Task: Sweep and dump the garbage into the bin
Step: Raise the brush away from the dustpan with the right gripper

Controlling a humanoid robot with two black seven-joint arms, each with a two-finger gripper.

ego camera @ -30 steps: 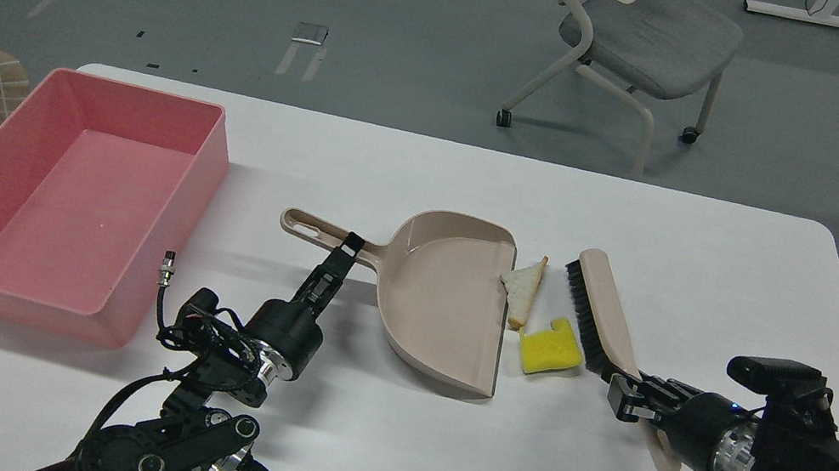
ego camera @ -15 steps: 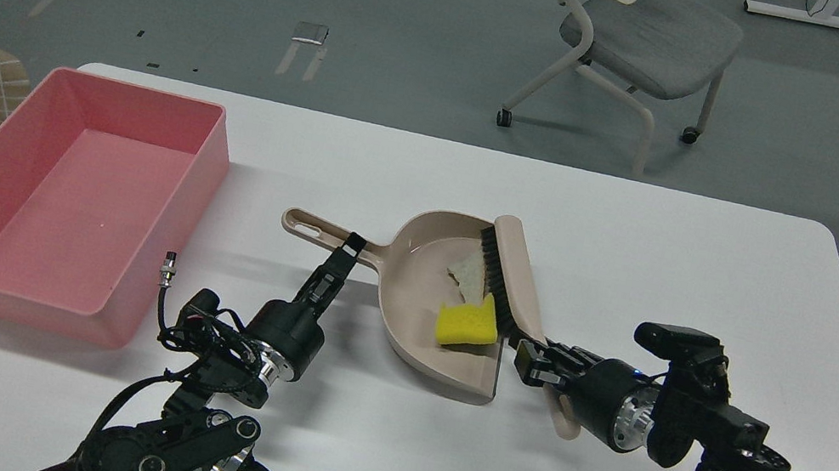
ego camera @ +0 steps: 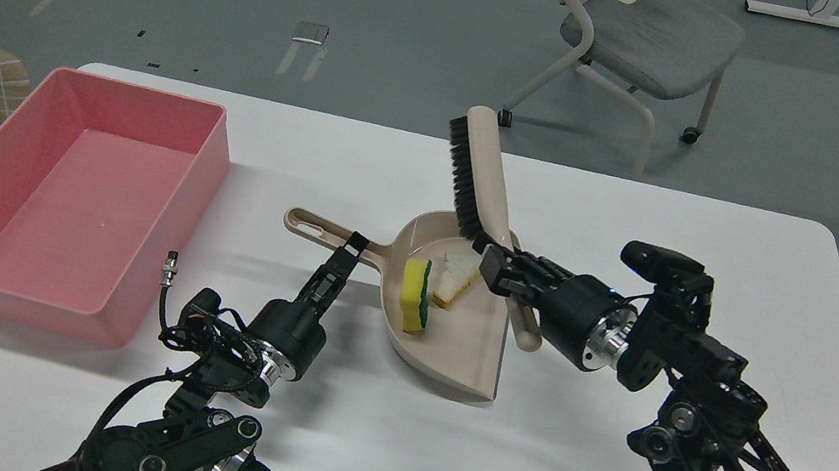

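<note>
Garbage (ego camera: 431, 289) now lies deeper in dustpan (ego camera: 453, 336); brush (ego camera: 476, 185) has lifted.

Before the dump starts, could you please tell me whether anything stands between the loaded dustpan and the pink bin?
Nothing visible does. The dustpan, holding the sponge and bread, has bare table between it and the bin. Only its own handle, gripped by the left claw, points that way.

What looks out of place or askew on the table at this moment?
Only the yellow sponge: it stands on edge inside the dustpan, green side showing, beside the bread slice. Nothing is spilled on the table, and the pink bin holds no garbage.
</note>
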